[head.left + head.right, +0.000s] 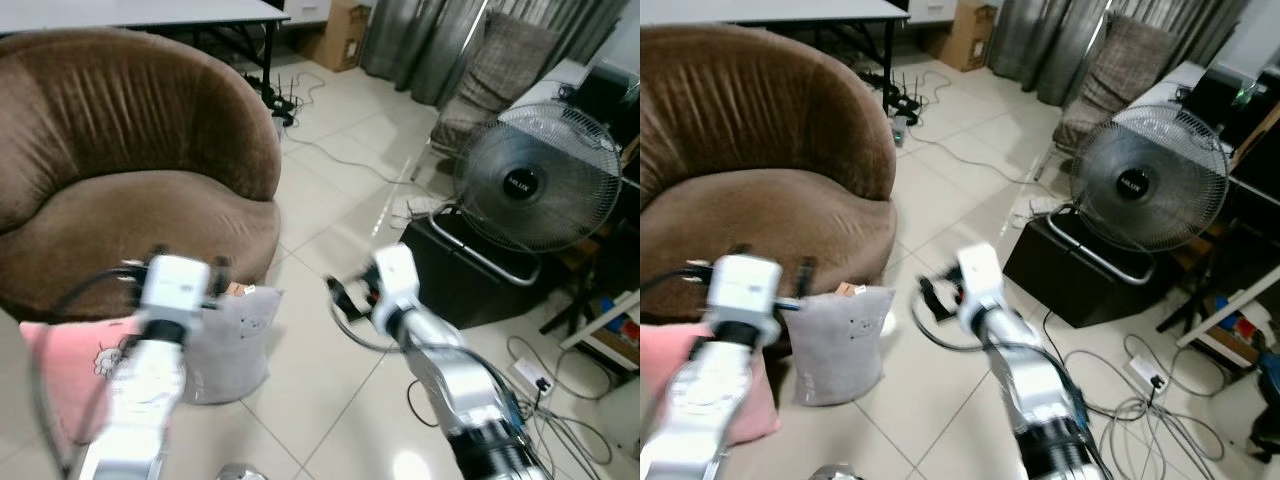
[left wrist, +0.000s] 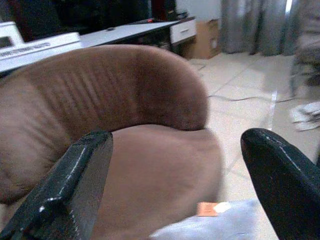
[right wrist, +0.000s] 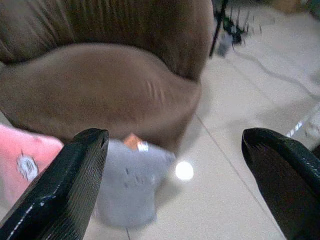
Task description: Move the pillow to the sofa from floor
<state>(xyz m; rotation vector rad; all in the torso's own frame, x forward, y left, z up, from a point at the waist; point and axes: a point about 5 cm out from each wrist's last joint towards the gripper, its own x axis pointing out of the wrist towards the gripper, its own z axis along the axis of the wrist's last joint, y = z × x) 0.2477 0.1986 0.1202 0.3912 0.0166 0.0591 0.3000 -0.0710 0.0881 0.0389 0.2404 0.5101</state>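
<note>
A grey pillow (image 1: 840,340) is seen upright on the floor against the brown sofa (image 1: 130,200), a pink pillow (image 1: 680,385) beside it. Both the left gripper (image 2: 175,185) and right gripper (image 3: 175,185) are held open; the top edge is probably best pinched.

Head stereo pair: looks forward and down from standing height over tiled floor (image 1: 330,180); both eyes share brown sofa (image 1: 130,180), grey pillow (image 1: 840,340), fan (image 1: 1145,190).
Left wrist camera: low, near sofa (image 2: 150,165), faces its seat and backrest between own fingers (image 2: 75,185).
Right wrist camera: higher, looks down past fingers (image 3: 65,190) at sofa front, grey pillow (image 3: 127,190), floor; shares both with head pair.
</note>
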